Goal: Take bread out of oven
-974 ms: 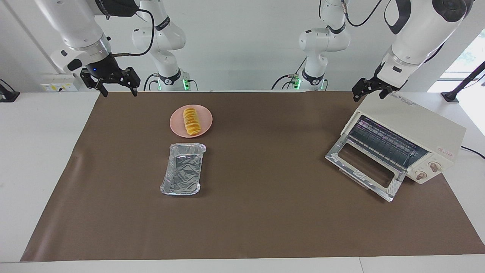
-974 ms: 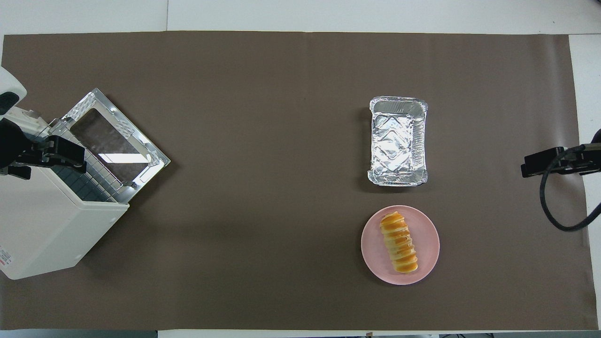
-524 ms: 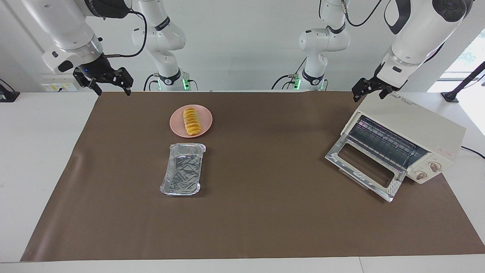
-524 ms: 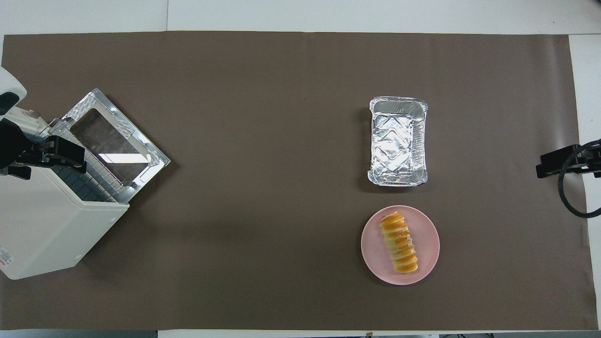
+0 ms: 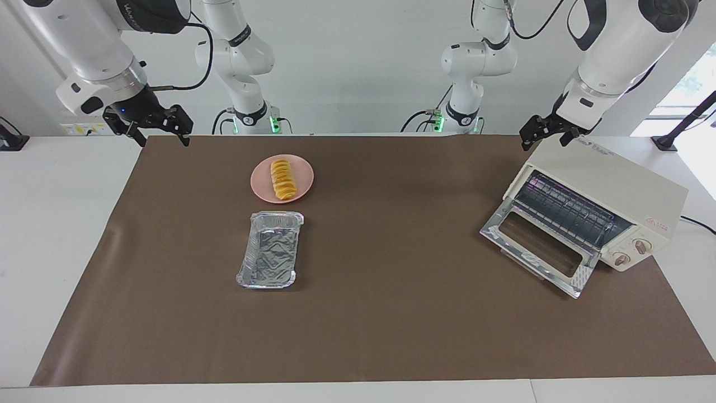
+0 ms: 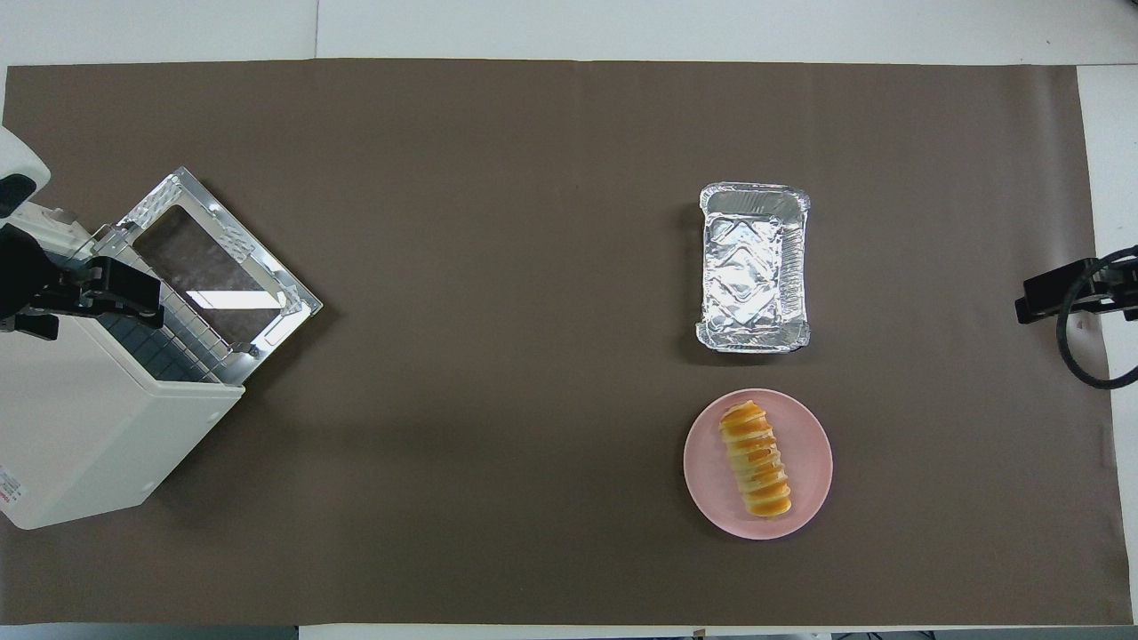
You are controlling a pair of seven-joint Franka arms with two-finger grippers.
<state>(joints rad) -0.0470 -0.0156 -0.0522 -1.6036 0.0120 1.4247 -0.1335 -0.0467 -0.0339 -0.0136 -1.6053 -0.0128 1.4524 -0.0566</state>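
We find the bread [image 5: 282,179] on the plate [image 5: 300,188], well apart from the open oven [image 5: 601,211]; both pincers spread, empty.

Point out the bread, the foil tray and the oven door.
bread [image 6: 755,459]: overhead view, middle of the ridged loaf on the pink plate.
foil tray [image 6: 752,269]: overhead view, centre of its crinkled floor.
oven door [image 5: 538,246]: facing view, glass pane of the dropped-open door.
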